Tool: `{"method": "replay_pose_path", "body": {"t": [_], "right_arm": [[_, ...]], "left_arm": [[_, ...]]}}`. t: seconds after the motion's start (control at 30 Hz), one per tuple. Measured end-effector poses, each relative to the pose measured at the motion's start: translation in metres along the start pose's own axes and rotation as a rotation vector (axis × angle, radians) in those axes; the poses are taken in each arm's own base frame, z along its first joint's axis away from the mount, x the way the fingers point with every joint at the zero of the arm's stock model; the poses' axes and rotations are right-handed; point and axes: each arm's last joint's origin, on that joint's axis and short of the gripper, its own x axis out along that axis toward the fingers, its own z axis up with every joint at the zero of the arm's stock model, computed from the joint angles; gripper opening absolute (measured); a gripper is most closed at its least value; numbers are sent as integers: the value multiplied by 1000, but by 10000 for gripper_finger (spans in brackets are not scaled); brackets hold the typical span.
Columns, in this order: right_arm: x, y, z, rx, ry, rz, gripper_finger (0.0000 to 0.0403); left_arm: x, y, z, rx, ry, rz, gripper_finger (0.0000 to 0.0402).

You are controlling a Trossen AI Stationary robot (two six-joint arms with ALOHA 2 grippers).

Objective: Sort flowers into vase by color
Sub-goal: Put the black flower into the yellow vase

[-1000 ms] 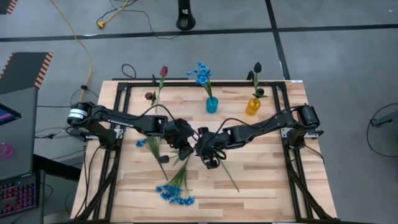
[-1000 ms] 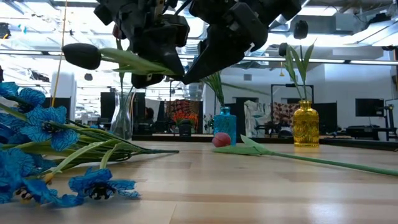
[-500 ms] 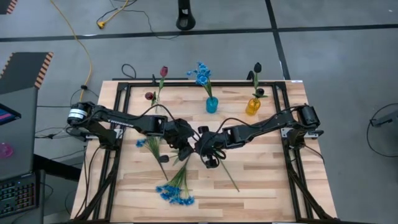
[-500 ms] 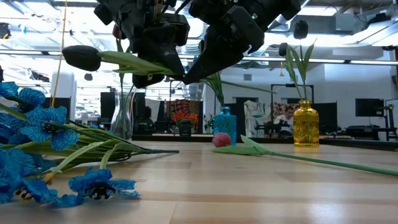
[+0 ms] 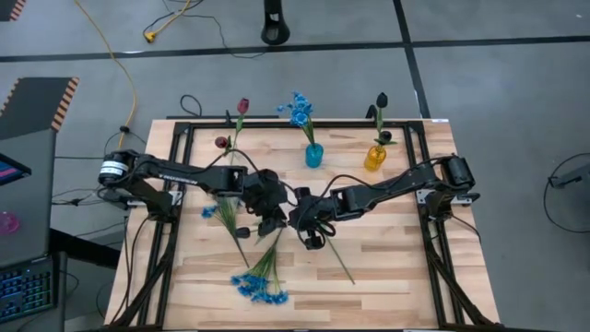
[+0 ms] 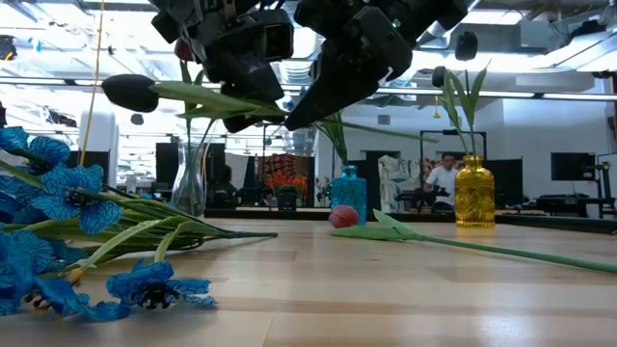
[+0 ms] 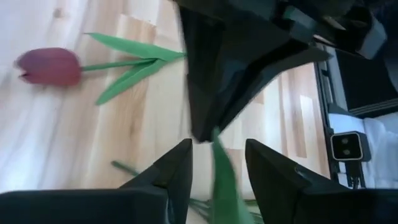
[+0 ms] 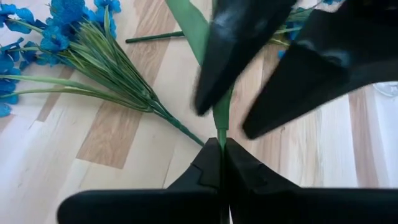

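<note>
My right gripper (image 5: pixel 309 224) is shut on the green stem of a near-black tulip (image 6: pixel 130 92), held above the table's middle. Its bud (image 5: pixel 241 234) points toward the near left. My left gripper (image 5: pixel 268 218) is open. Its fingers (image 7: pixel 177 169) stand on either side of the tulip's green leaf (image 7: pixel 219 168) without touching it, close in front of my right gripper. A bunch of blue flowers (image 5: pixel 261 277) and a red tulip (image 7: pixel 48 66) lie flat on the table. My right gripper pinches the tulip's green stem (image 8: pixel 221 132) between its two fingertips, well away from the bud. The tulip is lifted clear of the table and lies about level, its bud and leaves sticking out past my left gripper.
At the far edge stand a clear vase (image 6: pixel 190 183) with a red tulip (image 5: pixel 242 106), a blue vase (image 5: pixel 314 155) with a blue flower and a yellow vase (image 5: pixel 374 159) with a near-black tulip. A single blue flower (image 5: pixel 214 210) lies at the left.
My left gripper has hardly moved, staying beside the held tulip. The tulip and my right gripper have hardly moved.
</note>
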Motion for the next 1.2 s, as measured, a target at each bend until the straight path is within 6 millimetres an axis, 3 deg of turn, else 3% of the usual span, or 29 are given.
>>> {"method": "replay_pose_path", "body": {"t": [0.2,0.4,0.67,0.8,0.97,1.2], "right_arm": [[-13,-3,-3,67,62,4,30],[-35,-6,-3,80,60,3,33],[-64,-15,-42,236,-77,-38,33],[-84,-16,-63,297,-252,-59,32],[-116,-16,-82,306,-572,-202,33],[-146,-4,-113,251,-865,-406,32]], "left_arm": [[-28,1,3,48,-39,58,138],[-70,-13,-1,116,-125,229,128],[-112,-31,-27,167,-266,286,126],[-115,-30,-44,178,-337,313,126],[-105,-19,-63,144,-407,293,126],[-88,-10,-71,122,-460,267,126]]}}
